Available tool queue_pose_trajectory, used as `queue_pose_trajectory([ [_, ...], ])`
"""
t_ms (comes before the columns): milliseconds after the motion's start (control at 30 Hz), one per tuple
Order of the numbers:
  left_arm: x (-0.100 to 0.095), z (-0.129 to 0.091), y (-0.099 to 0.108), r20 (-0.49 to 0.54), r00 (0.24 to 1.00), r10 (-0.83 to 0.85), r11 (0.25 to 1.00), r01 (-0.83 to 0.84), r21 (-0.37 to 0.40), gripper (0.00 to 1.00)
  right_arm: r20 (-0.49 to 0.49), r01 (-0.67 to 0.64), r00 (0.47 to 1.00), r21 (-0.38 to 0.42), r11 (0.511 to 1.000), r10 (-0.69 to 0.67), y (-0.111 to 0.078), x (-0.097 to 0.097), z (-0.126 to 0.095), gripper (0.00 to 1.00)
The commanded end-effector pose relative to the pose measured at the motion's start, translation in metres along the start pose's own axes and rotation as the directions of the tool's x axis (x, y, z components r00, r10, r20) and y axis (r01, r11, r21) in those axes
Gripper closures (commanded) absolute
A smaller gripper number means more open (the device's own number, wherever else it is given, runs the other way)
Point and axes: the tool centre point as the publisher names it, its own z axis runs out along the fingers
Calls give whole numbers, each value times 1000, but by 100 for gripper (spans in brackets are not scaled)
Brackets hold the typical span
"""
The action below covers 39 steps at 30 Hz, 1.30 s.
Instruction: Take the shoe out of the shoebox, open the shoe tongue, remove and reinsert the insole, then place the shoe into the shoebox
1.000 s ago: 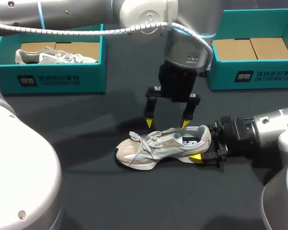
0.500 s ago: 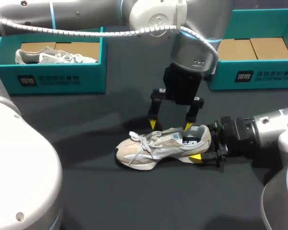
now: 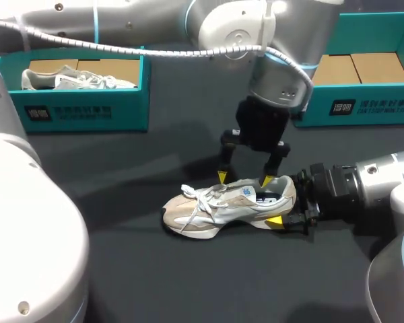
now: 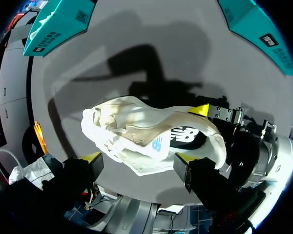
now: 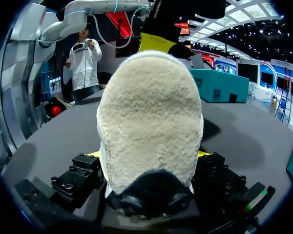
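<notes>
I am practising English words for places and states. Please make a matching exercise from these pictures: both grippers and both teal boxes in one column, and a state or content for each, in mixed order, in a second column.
Column 1
1. left gripper
2. right gripper
3. left box
4. right box

Column 2
A. shows only cardboard
B. shut on the heel of the beige shoe
C. holds a white shoe
D. open, above the beige shoe

Pairs: 1-D, 2-B, 3-C, 4-A
</notes>
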Motion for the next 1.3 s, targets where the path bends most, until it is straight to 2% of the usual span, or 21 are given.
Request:
queue_pose_trajectory([
  [33, 9, 8, 1, 23, 1000, -11, 1000, 11, -1, 18, -1, -1, 1000, 4, 1000, 1, 1, 1, 1, 100],
  [100, 10, 11, 0, 30, 999, -16, 1000, 17, -3, 22, -1, -1, 1000, 4, 1000, 1, 1, 1, 1, 100],
  [367, 16, 20, 0, 57, 998, -31, 1000, 31, 0, 18, -1, -1, 1000, 4, 1000, 1, 1, 1, 1, 100],
  [833, 25, 31, 5, 135, 986, -94, 996, 93, 8, 21, -1, -1, 1000, 4, 1000, 1, 1, 1, 1, 100],
  [1067, 25, 36, 2, 197, 973, -123, 992, 126, -2, 29, -1, -1, 1000, 4, 1000, 1, 1, 1, 1, 100],
  [1300, 16, 36, 0, 244, 962, -123, 991, 133, -25, 39, -1, -1, 1000, 4, 1000, 1, 1, 1, 1, 100],
])
